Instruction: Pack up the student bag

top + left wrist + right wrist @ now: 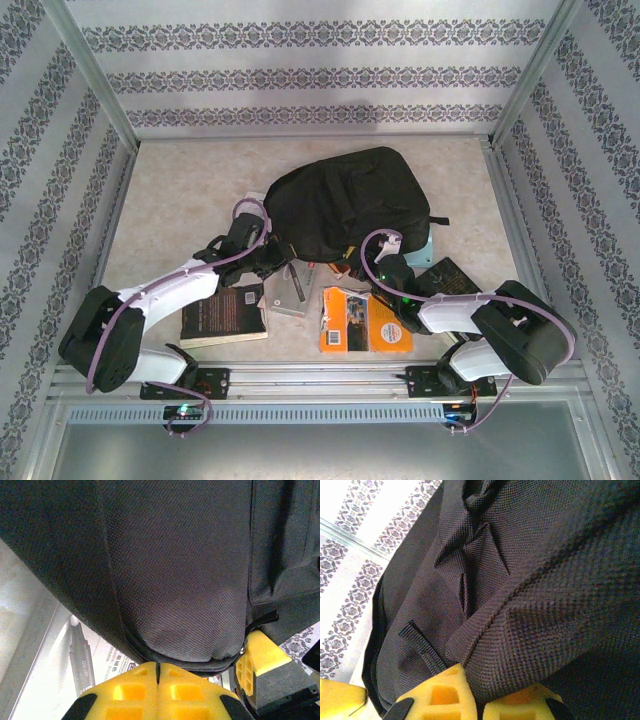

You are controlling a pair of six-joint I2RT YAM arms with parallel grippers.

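Your left gripper is pressing its yellow fingers together, tips touching the hem of the student bag. Your right gripper is pinching a fold of the same bag, whose black bulk is lying just beyond both sets of fingers.
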